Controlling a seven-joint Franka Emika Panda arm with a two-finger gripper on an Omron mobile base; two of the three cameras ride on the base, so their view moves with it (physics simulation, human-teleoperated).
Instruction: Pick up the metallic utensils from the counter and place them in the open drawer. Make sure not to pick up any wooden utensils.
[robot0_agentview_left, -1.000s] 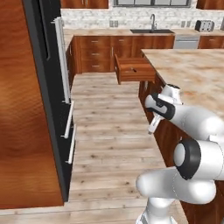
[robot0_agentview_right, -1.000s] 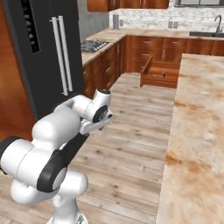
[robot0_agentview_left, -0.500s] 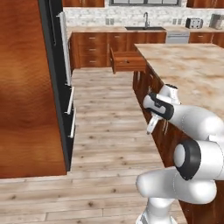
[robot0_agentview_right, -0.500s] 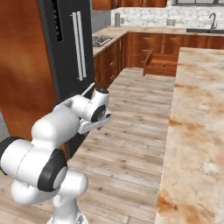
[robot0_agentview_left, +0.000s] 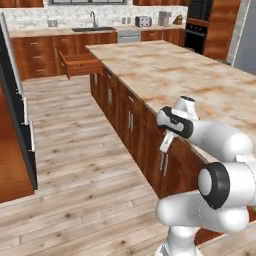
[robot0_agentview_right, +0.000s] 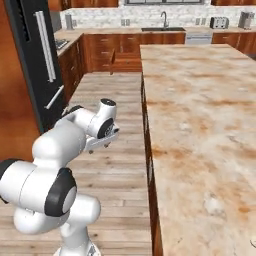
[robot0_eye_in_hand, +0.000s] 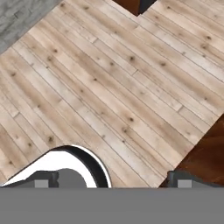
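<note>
We are seeing the whole view shifted against the earlier pictures: the base has driven, so the bench (robot0_agentview_left: 200, 75) is now lying broad to our right and the open drawer (robot0_agentview_left: 80, 64) far left by the sink wall. The gripper (robot0_eye_in_hand: 109, 183) is hanging over floorboards, fingers (robot0_eye_in_hand: 41, 180) spread wide, holding nothing. We are reading no writing anywhere.
</note>
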